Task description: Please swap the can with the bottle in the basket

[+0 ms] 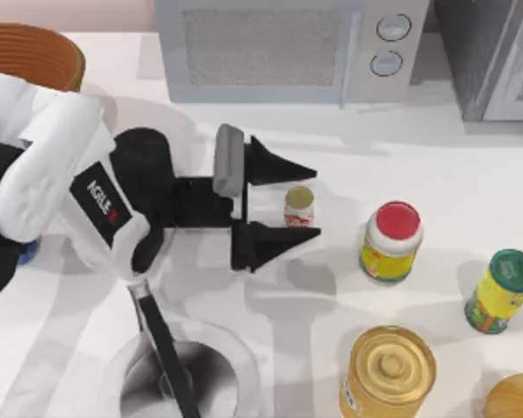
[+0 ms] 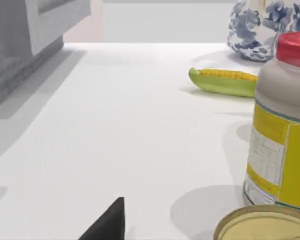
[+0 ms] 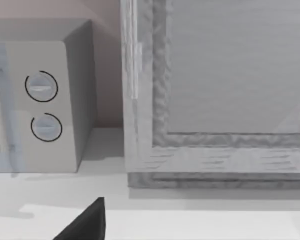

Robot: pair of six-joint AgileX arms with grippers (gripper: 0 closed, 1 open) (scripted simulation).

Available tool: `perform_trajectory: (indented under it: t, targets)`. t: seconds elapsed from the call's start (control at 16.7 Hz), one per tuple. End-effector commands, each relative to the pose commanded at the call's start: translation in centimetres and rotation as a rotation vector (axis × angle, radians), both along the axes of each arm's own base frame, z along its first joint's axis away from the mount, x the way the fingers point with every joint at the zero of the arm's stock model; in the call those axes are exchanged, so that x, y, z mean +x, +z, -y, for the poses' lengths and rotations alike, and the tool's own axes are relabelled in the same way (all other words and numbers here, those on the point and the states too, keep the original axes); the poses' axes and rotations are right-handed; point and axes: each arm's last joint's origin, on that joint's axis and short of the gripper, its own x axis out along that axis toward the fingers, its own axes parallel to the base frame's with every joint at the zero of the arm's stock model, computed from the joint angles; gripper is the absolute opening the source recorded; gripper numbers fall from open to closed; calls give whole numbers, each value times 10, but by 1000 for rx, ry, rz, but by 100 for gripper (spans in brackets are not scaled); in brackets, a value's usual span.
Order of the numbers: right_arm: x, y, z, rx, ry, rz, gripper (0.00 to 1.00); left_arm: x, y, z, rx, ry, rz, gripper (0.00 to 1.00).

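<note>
Left pincer (image 1: 307, 199) open around the can (image 1: 299, 206), basket (image 1: 35, 52) half cut off.

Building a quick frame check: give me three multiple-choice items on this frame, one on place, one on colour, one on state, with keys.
1. Where is the can in the top view?
A. Between the left gripper's fingers
B. Inside the basket
C. On top of the microwave

2. What colour is the lid of the jar nearest the can?
A. Green
B. Red
C. Blue

3. How is the left gripper?
A. Shut on the can
B. Open, either side of the can
C. Shut on nothing

Key: 1 A, the can stands on the table between the two black fingers. 2 B, that lid is red. 3 B, gaps show between each finger and the can.
</note>
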Motion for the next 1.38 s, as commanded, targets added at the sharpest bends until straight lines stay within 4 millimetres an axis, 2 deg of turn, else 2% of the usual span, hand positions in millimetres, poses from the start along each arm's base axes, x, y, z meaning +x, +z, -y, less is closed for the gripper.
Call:
perform_trajectory:
  t: [0.48, 0.66, 0.84, 1.02, 1.2, 1.38]
  targets:
    - [0, 0, 0, 0, 0, 0, 100, 1, 2, -3, 1, 13, -3, 100]
    - [0, 0, 0, 0, 0, 0, 100, 3, 21, -14, 8, 88, -22, 100]
    - [0, 0, 0, 0, 0, 0, 100, -1, 61, -31, 16, 214, -40, 100]
    - [0, 0, 0, 0, 0, 0, 100, -19, 118, -54, 17, 376, -43, 100]
    - [0, 0, 0, 0, 0, 0, 100, -59, 182, -83, 4, 563, -20, 100]
    - [0, 0, 0, 0, 0, 0, 100, -122, 228, -114, -21, 768, 17, 100]
